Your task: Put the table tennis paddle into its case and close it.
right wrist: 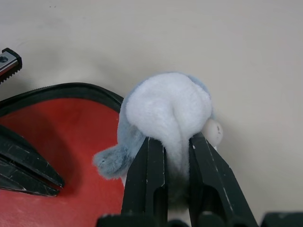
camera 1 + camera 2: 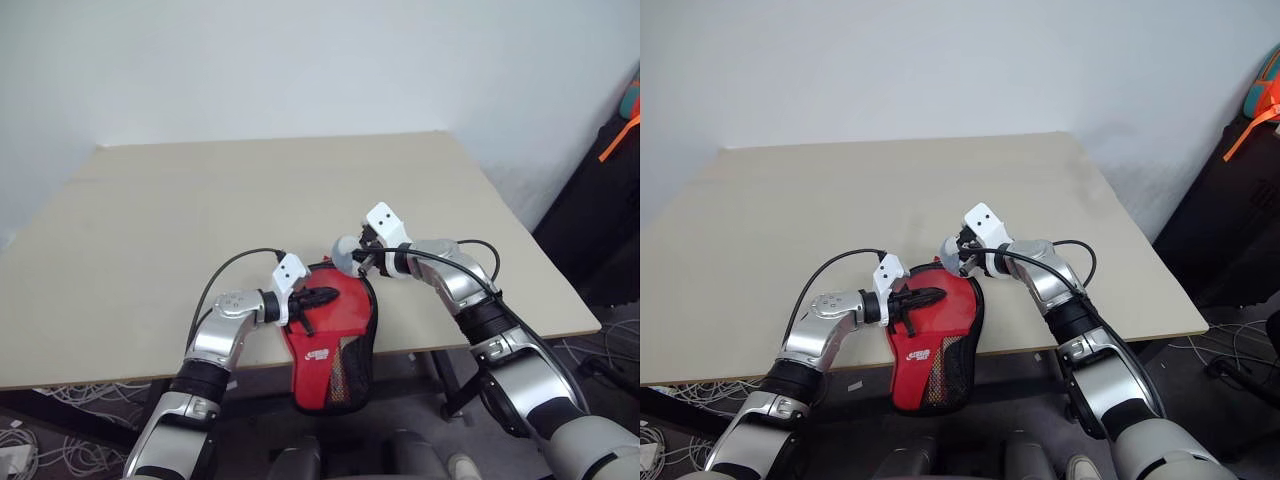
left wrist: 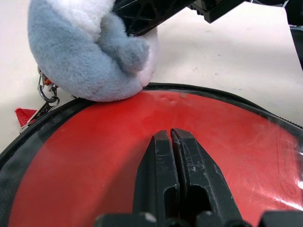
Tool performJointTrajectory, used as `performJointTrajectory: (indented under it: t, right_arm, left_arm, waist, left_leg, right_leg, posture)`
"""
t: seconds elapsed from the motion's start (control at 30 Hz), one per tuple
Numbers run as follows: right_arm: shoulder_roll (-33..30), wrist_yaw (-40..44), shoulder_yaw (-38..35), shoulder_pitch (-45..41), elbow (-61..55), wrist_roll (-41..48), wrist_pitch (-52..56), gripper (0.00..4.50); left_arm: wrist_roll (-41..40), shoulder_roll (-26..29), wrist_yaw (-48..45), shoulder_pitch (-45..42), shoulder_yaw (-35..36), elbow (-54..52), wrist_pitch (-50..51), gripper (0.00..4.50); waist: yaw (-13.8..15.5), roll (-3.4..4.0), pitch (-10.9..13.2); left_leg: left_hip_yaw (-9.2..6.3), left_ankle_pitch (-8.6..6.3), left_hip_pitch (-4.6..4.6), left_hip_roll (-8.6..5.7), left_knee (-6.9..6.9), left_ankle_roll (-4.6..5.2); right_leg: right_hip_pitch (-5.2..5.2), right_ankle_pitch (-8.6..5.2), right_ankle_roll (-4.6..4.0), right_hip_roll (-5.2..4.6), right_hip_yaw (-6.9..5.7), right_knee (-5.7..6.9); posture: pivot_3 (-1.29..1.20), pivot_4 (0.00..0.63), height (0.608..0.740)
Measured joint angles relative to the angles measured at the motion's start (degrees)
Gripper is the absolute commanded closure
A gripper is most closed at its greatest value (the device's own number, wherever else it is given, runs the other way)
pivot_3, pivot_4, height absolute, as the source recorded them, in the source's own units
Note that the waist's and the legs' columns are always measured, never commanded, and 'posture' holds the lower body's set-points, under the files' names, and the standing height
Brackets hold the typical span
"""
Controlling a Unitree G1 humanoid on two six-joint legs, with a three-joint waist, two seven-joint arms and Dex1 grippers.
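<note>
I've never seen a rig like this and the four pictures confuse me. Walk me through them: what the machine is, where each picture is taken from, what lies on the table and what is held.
It is a humanoid robot with two arms, each ending in a gripper of two black fingers. The two wide pictures come from a stereo camera on its head, looking down over the arms. The two close pictures come from cameras on the wrists, looking along each gripper's fingers.

On the beige table lies the case, a red paddle-shaped pouch hanging partly over the near edge. The left gripper is shut and rests on its red face, holding nothing. The right gripper is shut on a small grey and white plush charm, which sits at the pouch's rim by a metal clip.
</note>
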Motion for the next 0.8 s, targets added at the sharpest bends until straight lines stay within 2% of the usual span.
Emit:
performJointTrajectory:
  t: [0.57, 0.8]
  right_arm:
    - [-0.22, 0.3, -0.2, -1.16, 3.17, -0.66, -1.8, 4.46]
    - [-4.46, 1.22, -0.14, -2.22, 5.58, -2.47, -3.94, 4.46]
  left_arm:
    - [0.79, 1.56, -1.26, 0.77, -1.8, -1.56, 0.61, 4.5]
    - [0.8, 1.56, -1.55, 0.7, -2.13, -1.13, -0.06, 4.5]
  waist:
    - [-0.03, 0.31, -0.21]
    - [0.03, 0.39, -0.26]
  left_leg:
    - [0.03, 0.0, 0.05, 0.0, -0.06, 0.0]
    - [0.01, 0.0, 0.04, -0.04, -0.04, 0.01]
  right_leg:
    - [0.02, -0.01, 0.01, 0.0, 0.03, -0.01]
    - [0.06, -0.01, 0.01, -0.01, 0.03, -0.02]
  posture:
    - [0.0, 0.0, 0.739]
    - [0.0, 0.0, 0.739]
